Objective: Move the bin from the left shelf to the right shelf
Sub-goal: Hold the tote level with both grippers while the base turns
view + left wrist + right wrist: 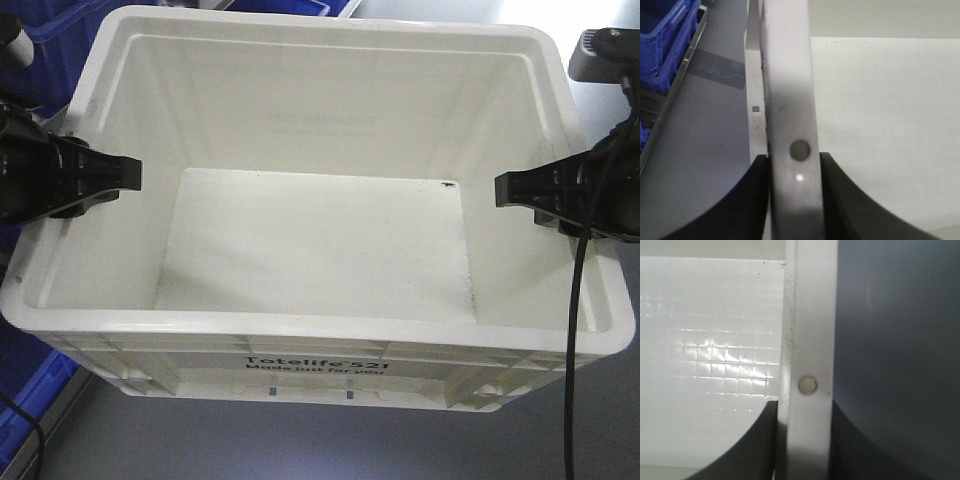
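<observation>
White plastic bin (330, 28) sits centre in the front view, empty, printed side toward the camera, with the grey surface (300, 445) below it. Can't tell if it's lifted or resting, nor which shelf this is.

Left gripper (112, 178) is clamped on the left side wall, right gripper (518, 188) on the right side wall. Both wrist views show a finger tight against each face of the rim (789, 90), so both jaws are closed on the bin.

My read of the risks:
- Only two pinch points, both on thin, smooth rim. The bin can pivot about the line between them and tip toward or away from the camera.
- If the arms drift apart, the wall pulls out of a jaw. If they drift together, the sides bow.
- Any height mismatch between the arms twists the rim in the pads, so it could slip.
- Black cable (574, 330) hangs across the right front corner and could snag the rim on a sideways move.
- Blue bins (40, 60) sit close on the left, so the left arm or the bin's corner could clip them.

Needs slow, synchronised motion.
</observation>
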Robot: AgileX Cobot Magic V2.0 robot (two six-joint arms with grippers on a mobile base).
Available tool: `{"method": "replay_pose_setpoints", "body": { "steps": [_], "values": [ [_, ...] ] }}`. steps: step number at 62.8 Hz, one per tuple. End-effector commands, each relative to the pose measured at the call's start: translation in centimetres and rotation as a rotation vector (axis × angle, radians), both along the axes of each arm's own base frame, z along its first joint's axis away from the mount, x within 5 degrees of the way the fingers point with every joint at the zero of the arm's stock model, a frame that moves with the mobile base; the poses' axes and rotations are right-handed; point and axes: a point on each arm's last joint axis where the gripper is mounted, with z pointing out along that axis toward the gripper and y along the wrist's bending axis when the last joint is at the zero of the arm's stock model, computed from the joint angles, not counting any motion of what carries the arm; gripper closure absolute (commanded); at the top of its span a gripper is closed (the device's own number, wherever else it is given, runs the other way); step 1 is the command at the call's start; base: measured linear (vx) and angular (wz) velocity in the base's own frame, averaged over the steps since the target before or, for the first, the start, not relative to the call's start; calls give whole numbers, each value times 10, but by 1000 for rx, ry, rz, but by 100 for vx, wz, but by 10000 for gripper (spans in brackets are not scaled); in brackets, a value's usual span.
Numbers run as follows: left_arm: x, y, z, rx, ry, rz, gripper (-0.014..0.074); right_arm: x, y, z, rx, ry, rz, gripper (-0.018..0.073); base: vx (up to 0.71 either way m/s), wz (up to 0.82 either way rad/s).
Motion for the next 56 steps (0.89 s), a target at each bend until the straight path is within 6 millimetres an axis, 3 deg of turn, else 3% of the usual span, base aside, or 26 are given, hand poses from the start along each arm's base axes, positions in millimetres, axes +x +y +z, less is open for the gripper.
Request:
{"method": "replay_pose_setpoints", "body": {
  "steps": [1, 56],
  "values": [
    [-3, 0, 31, -49, -205, -46, 558, 3, -10, 22, -59, -159, -4, 564, 12, -48],
    [-3, 0, 31, -49, -205, -46, 558, 3, -10, 22, -60, -158, -4, 564, 14, -46]
  ]
}}
